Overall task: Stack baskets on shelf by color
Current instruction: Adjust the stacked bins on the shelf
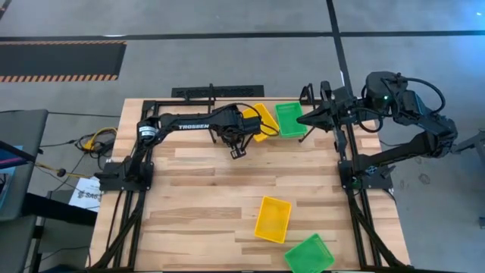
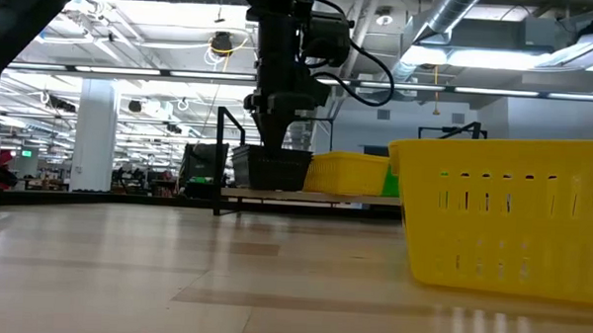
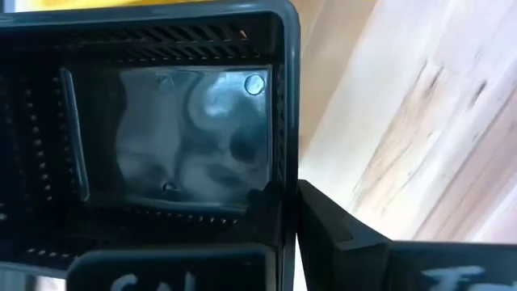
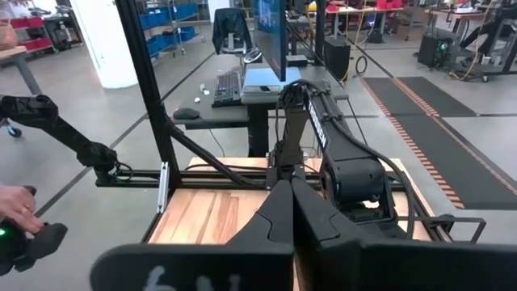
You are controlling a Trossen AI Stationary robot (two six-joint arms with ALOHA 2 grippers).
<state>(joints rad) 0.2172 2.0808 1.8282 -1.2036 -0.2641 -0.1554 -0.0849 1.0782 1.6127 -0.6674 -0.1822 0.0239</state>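
The wooden bench (image 1: 204, 189) carries the shelf (image 2: 276, 194) along its far edge. On the shelf sit a black basket (image 2: 269, 169), a yellow basket (image 1: 263, 121) and a green basket (image 1: 289, 119), side by side. Nearer the front lie another yellow basket (image 1: 273, 218) and another green basket (image 1: 309, 254). The left gripper (image 1: 238, 149) has its jaws closed on the black basket's rim. The right gripper (image 1: 305, 119) hangs beside the shelf's green basket, jaws closed on nothing.

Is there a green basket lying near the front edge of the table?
Yes, a green basket lies at the table's front edge, beside a yellow basket.
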